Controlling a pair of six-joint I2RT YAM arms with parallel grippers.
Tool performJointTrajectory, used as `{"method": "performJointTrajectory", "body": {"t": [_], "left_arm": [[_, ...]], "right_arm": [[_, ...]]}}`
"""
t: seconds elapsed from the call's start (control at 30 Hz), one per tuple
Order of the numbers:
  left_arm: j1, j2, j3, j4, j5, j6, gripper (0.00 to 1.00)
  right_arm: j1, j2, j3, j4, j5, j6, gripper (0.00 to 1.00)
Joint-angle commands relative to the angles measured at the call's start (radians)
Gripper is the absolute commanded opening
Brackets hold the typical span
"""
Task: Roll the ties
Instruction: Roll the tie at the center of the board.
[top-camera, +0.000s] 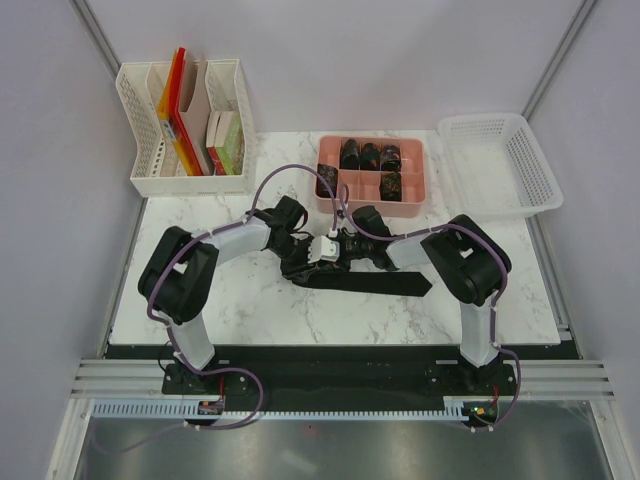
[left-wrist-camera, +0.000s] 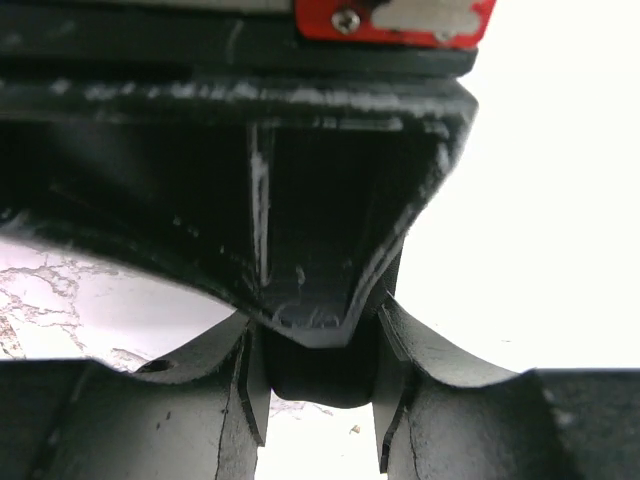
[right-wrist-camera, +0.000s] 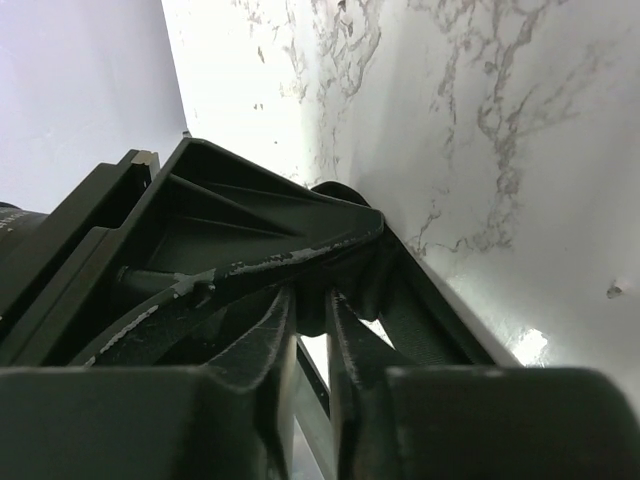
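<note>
Pale grey walls close in a white marble tabletop (top-camera: 250, 300). From above, a white file rack (top-camera: 140, 120) of folders stands at the far-left corner, a white basket (top-camera: 540, 170) at the far-right corner, and between them, against the far edge, a pink tray (top-camera: 425, 190) holds several rolled ties (top-camera: 370, 155) in its compartments. At the middle of the tabletop the left gripper (top-camera: 322, 250) and right gripper (top-camera: 348, 245) meet tip to tip over one end of a dark tie (top-camera: 390, 281), whose flat strip runs off toward the right edge. In the left wrist view, the left gripper (left-wrist-camera: 320, 400) has its fingers (left-wrist-camera: 240, 400) standing partly apart with a dark mass filling the gap. Whether that is tie or the other arm's tip cannot be told, and the right gripper (left-wrist-camera: 300, 200) fills the frame above it. In the right wrist view, the right gripper (right-wrist-camera: 312, 390) has its fingers (right-wrist-camera: 270, 370) close together with a thin slit of light between them. Whether they pinch anything cannot be told. The left gripper (right-wrist-camera: 230, 230) sits directly ahead, against bright marble.
</note>
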Motion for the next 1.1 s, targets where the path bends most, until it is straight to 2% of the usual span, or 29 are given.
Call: {"method": "performJointTrajectory", "body": {"t": [0.0, 0.1, 0.23, 0.4, 0.5, 0.87, 1.07], "left_arm": [[-0.008, 0.050, -0.024, -0.076, -0.091, -0.028, 0.15], [-0.008, 0.042, -0.023, -0.078, -0.093, -0.034, 0.18], [-0.008, 0.024, -0.011, -0.081, -0.087, -0.053, 0.24], [-0.008, -0.008, 0.012, -0.084, -0.059, -0.072, 0.36], [-0.010, -0.025, 0.032, -0.085, -0.045, -0.091, 0.39], [-0.026, -0.059, 0.037, -0.079, 0.024, -0.108, 0.50], [-0.026, -0.082, -0.044, 0.011, 0.030, -0.100, 0.57]], "right_arm": [[0.007, 0.013, 0.000, -0.059, 0.033, -0.068, 0.10], [0.004, 0.013, 0.014, -0.101, 0.042, -0.105, 0.00], [-0.011, 0.007, 0.021, -0.212, 0.053, -0.160, 0.00], [-0.024, 0.007, 0.026, -0.294, 0.074, -0.202, 0.00], [-0.027, 0.005, 0.029, -0.323, 0.083, -0.225, 0.00], [-0.051, -0.015, 0.011, -0.354, 0.085, -0.261, 0.00], [-0.057, -0.018, -0.003, -0.325, 0.077, -0.255, 0.00]]}}
